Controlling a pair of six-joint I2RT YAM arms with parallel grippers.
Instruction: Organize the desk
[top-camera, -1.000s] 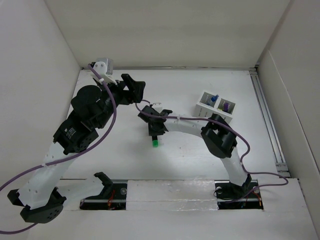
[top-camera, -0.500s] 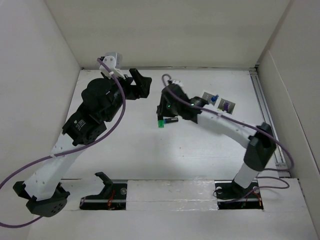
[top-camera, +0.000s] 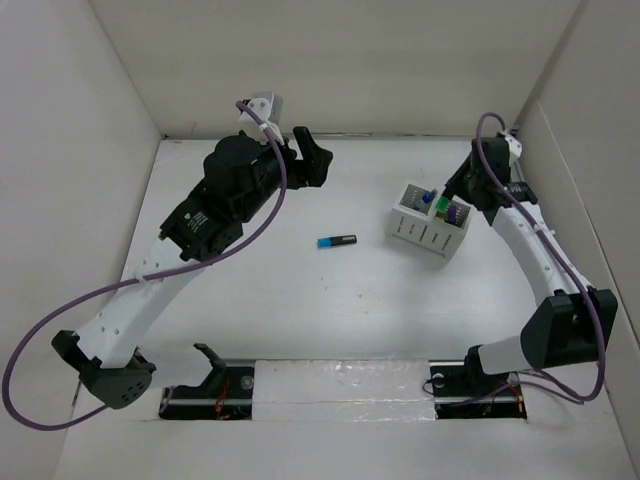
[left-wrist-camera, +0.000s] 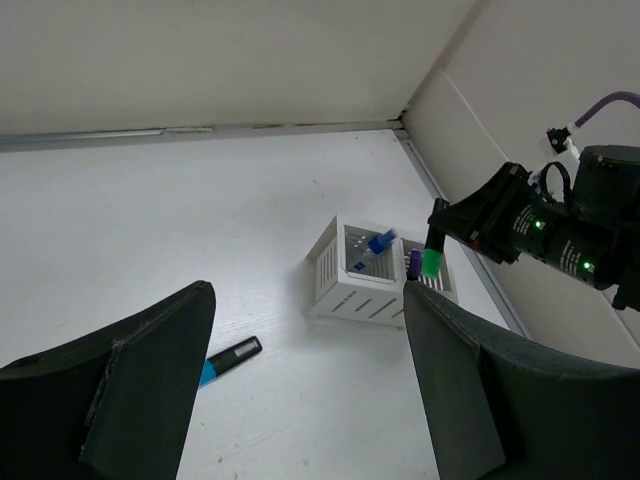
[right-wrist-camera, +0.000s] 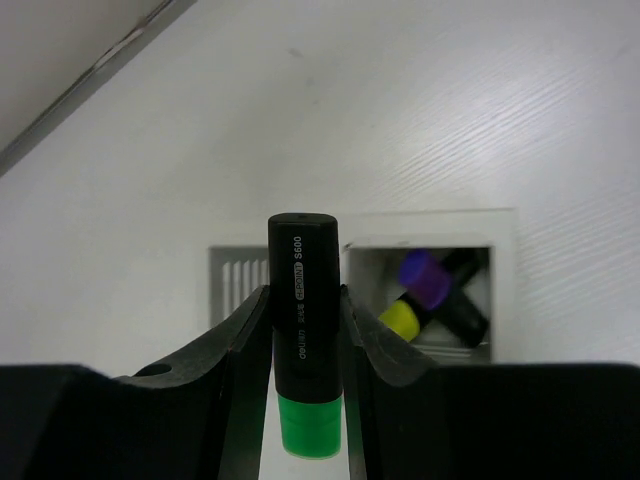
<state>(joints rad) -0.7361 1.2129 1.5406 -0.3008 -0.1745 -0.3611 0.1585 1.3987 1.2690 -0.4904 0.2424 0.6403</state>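
Highlighter (right-wrist-camera: 303, 335) work is at the drop stage: the right gripper (right-wrist-camera: 304, 297) hangs just above the pen holder (top-camera: 425, 235), its fingers half closed and pinching the black barrel on both sides, green cap pointing down. From the wrist view the barrel lines up with the wall dividing the holder's two compartments, not with either opening, so letting go now would likely land the cap on that divider or on a rim. The compartment on the right of the divider already holds a purple-capped marker (right-wrist-camera: 425, 278) and a yellow-capped one (right-wrist-camera: 400, 320) lying crossed; the other compartment shows a blue-tipped pen (left-wrist-camera: 381, 242) and looks roomier. A good drop calls for a small sideways shift to centre the cap over one opening, keeping the barrel upright, lowering until the cap is below the rim, and only then parting the fingers. The desk (top-camera: 300, 290) spreads out under the holder on all sides, and a blue-capped marker (top-camera: 337, 241) lies flat on it, near the holder's left side in the overhead view, probably next to go in. The left gripper (left-wrist-camera: 308, 300) hovers well apart from the holder, beyond that marker, spread wide with nothing between its fingers.
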